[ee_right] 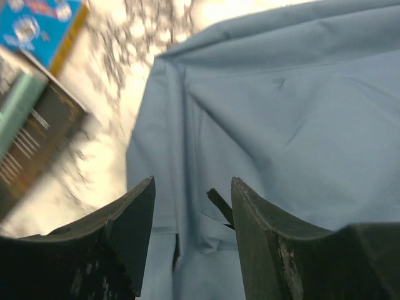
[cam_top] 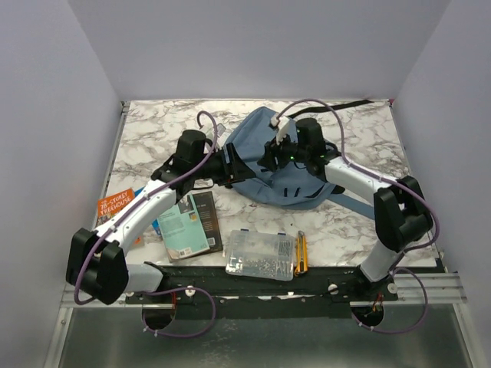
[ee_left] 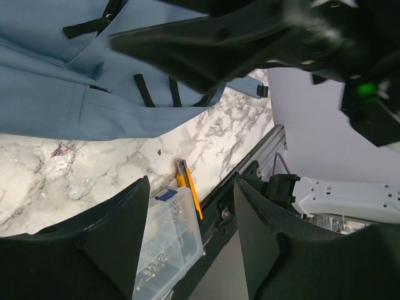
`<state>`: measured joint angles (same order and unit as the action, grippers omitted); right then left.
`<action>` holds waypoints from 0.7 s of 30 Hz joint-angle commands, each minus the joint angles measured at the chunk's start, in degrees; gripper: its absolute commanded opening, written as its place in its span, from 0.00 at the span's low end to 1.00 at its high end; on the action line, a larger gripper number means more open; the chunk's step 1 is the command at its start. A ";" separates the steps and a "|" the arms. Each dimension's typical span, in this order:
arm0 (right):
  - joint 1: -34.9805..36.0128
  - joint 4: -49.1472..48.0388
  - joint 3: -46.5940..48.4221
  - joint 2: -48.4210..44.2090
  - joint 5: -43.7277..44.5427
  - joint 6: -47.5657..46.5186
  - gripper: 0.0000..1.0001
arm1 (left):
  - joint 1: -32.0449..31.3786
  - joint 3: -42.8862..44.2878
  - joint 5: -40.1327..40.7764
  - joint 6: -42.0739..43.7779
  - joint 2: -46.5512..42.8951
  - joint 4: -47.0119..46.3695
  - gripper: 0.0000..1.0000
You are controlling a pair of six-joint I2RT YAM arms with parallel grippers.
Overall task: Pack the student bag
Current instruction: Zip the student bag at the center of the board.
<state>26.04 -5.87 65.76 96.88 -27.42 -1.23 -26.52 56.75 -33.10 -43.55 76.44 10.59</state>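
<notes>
The student bag [cam_top: 270, 170], a large blue-grey backpack, lies in the middle of the marble table. My left gripper [cam_top: 232, 170] is at its left edge. In the left wrist view this gripper [ee_left: 190, 219] is open with nothing between its fingers, and the bag's fabric [ee_left: 75, 94] with black loops fills the top. My right gripper [cam_top: 275, 156] hovers over the bag's upper middle. In the right wrist view it [ee_right: 192, 206] is open just above the bag's fabric [ee_right: 281, 106], and a short black pull strap [ee_right: 220, 205] sticks up beside its right finger, not gripped.
A clear plastic compartment box [cam_top: 261, 255] and a yellow utility knife [cam_top: 301, 253] lie near the front edge. A teal and dark book [cam_top: 188, 226] and an orange book [cam_top: 115, 205] lie at the left. A black strap [cam_top: 357, 104] trails to the back right.
</notes>
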 commanded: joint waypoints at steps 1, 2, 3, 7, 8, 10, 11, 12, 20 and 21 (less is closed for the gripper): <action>1.17 5.75 1.39 4.12 -0.11 -23.12 0.54 | 0.42 -2.20 0.10 0.98 -5.20 -0.71 0.59; 1.82 5.71 1.44 4.79 1.36 -23.85 0.54 | 0.42 -2.46 0.06 1.32 -5.67 -0.46 0.60; 2.13 5.75 2.05 5.57 2.56 -24.23 0.54 | 0.42 -2.75 -0.02 1.52 -5.99 -0.21 0.61; 3.03 6.80 2.76 7.61 5.07 -25.74 0.51 | 0.42 -3.56 -0.94 1.50 -5.90 0.01 0.61; 3.32 6.61 2.63 7.85 5.45 -26.23 0.51 | 0.42 -3.78 -1.19 1.39 -5.86 -0.16 0.61; 3.51 6.99 3.06 8.74 6.38 -26.34 0.51 | 0.42 -4.13 -1.64 1.24 -5.45 -0.66 0.61; 3.64 7.36 3.47 9.25 6.57 -26.40 0.51 | 0.42 -4.23 -1.89 1.04 -5.23 -0.88 0.61; 3.69 7.11 3.66 9.65 6.96 -25.91 0.51 | 0.40 -4.24 -2.17 0.89 -5.02 -1.07 0.62; 5.06 8.85 5.35 12.69 11.25 -26.33 0.46 | 0.33 -4.28 -2.96 0.66 -4.73 -1.68 0.62; 5.22 8.52 5.46 12.80 12.18 -25.86 0.41 | 0.33 -4.28 -3.02 0.70 -4.66 -1.71 0.62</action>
<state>30.44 1.50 69.47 107.90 -20.14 -26.63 -26.26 52.97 -34.30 -43.07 71.48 10.33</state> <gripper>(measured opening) 0.468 0.618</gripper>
